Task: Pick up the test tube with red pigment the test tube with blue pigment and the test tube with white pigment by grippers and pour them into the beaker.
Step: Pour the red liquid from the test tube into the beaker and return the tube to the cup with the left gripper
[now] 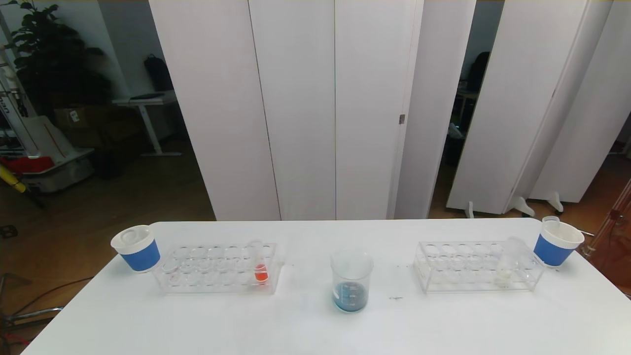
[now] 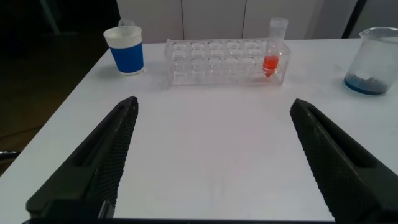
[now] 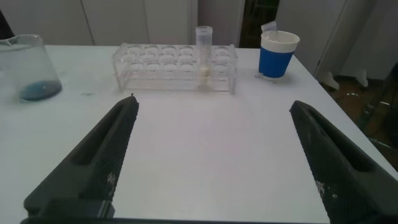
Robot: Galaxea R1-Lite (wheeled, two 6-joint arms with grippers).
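The test tube with red pigment (image 1: 261,268) stands upright in the left clear rack (image 1: 197,286), at its end nearest the beaker (image 1: 351,281). The beaker sits mid-table with blue pigment at its bottom. The test tube with white pigment (image 1: 508,264) stands upright in the right clear rack (image 1: 458,283). The test tube with blue pigment is out of view. My left gripper (image 2: 214,102) hangs open over bare table, well short of the red tube (image 2: 272,56). My right gripper (image 3: 214,102) is open too, short of the white tube (image 3: 204,53). Neither arm shows in the head view.
A blue-sleeved white paper cup (image 1: 137,248) stands at the far left of the table and another (image 1: 557,242) at the far right; a clear empty tube pokes out of each. White partition panels stand behind the table's far edge.
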